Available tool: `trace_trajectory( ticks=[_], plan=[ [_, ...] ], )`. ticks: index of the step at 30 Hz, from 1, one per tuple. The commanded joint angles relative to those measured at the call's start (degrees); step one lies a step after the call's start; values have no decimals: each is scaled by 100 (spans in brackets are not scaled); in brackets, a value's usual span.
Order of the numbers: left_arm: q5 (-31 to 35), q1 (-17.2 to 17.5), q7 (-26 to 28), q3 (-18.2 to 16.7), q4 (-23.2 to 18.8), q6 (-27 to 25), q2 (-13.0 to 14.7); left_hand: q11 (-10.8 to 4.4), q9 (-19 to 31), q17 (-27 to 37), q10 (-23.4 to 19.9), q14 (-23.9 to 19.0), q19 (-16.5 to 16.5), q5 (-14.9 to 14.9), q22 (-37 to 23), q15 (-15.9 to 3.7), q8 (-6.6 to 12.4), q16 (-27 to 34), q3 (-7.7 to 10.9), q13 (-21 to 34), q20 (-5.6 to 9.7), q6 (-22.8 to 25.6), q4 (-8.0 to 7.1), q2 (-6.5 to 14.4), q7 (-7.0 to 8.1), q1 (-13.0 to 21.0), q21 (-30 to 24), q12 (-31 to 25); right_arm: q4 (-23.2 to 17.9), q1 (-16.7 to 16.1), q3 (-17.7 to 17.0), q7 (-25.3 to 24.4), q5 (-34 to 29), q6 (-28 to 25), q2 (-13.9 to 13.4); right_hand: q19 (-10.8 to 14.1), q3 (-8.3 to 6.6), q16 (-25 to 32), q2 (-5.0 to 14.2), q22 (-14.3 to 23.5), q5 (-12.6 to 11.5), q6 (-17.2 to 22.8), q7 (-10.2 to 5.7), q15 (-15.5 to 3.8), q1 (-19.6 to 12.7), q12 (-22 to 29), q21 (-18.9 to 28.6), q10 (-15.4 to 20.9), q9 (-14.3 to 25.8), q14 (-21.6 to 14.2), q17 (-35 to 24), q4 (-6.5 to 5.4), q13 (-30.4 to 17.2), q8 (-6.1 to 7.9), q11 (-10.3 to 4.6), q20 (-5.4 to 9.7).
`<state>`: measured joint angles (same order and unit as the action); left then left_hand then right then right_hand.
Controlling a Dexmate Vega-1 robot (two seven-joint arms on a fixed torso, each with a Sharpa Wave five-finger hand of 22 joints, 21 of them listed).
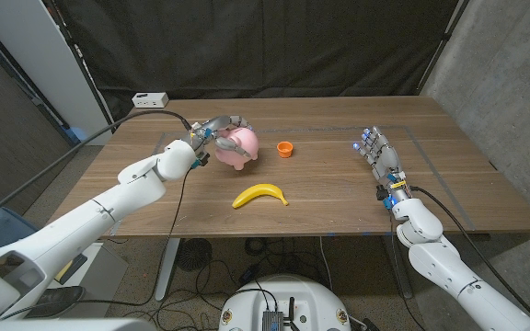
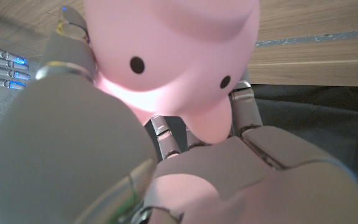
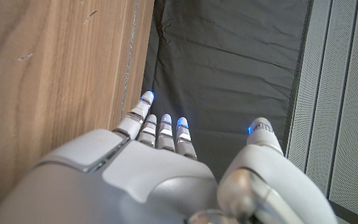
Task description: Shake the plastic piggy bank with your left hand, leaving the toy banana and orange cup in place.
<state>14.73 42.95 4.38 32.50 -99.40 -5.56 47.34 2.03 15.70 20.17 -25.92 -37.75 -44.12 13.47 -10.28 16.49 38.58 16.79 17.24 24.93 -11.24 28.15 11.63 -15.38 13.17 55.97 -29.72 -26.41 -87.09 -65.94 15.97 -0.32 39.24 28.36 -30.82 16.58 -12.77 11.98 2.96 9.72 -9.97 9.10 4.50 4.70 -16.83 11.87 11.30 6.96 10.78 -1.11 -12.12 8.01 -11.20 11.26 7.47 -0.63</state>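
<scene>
The pink plastic piggy bank [image 1: 238,147] is at the table's left middle, and my left hand [image 1: 212,131] grips it from its left and top side. In the left wrist view the pig's pink face [image 2: 173,56] with two black dots sits against my left hand [image 2: 185,174], fingers [image 2: 244,102] wrapped around it. Whether it touches the table I cannot tell. A yellow toy banana [image 1: 260,195] lies in front of the pig. The small orange cup [image 1: 285,149] stands just right of the pig. My right hand [image 1: 382,158] waits at the right side holding nothing, fingers [image 3: 163,127] straight and apart.
A white power strip [image 1: 150,98] lies at the table's far left corner. Dark curtains hang behind the table [image 1: 339,198]. A black cable runs along my left arm. Bare wood stretches between the cup and my right hand.
</scene>
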Motion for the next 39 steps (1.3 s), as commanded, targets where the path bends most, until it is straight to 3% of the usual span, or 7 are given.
trace_trajectory(
  ticks=[1, 23, 39],
  plan=[
    [38, -90, -14, 149, 235, 76, -92, -209, 1057, 26, -2513, -2072, -787, 45, -28, -2220, -4, 47, 696, 2427, 841, 1897, -202, 2228, -1876, 2283, -45, -194, 48, 46, 13, -8, -7, -19, 19, 17, 16, -8, -13, 11, -20, 11, 30, 7, -55, -1, -24, 12, 9, -9, -9, -9, -11, -14, 15, -9],
    [81, -269, -146, 345, 540, 191, -191, -200, 1067, 40, -2525, -2073, -746, 41, -28, -2216, -27, 34, 696, 2448, 832, 1910, -203, 2228, -1885, 2282, -80, -154, 126, 103, 35, -2, -12, -6, 60, 25, 17, -9, -6, 11, -21, 4, 29, 8, -64, -2, -21, 10, 9, -11, -8, -8, -11, -16, 11, -13],
    [29, -367, -303, 431, 666, 185, -236, -288, 1010, 37, -2491, -2008, -650, 24, -29, -2203, -85, -12, 694, 2356, 825, 1921, -197, 2223, -1885, 2290, -84, -48, 97, 68, 24, -36, 10, -44, 49, 27, 20, -6, -2, 11, -20, 9, 21, 8, -63, -3, -21, 9, 10, -19, -9, -11, -11, -14, 17, -17]
  ],
)
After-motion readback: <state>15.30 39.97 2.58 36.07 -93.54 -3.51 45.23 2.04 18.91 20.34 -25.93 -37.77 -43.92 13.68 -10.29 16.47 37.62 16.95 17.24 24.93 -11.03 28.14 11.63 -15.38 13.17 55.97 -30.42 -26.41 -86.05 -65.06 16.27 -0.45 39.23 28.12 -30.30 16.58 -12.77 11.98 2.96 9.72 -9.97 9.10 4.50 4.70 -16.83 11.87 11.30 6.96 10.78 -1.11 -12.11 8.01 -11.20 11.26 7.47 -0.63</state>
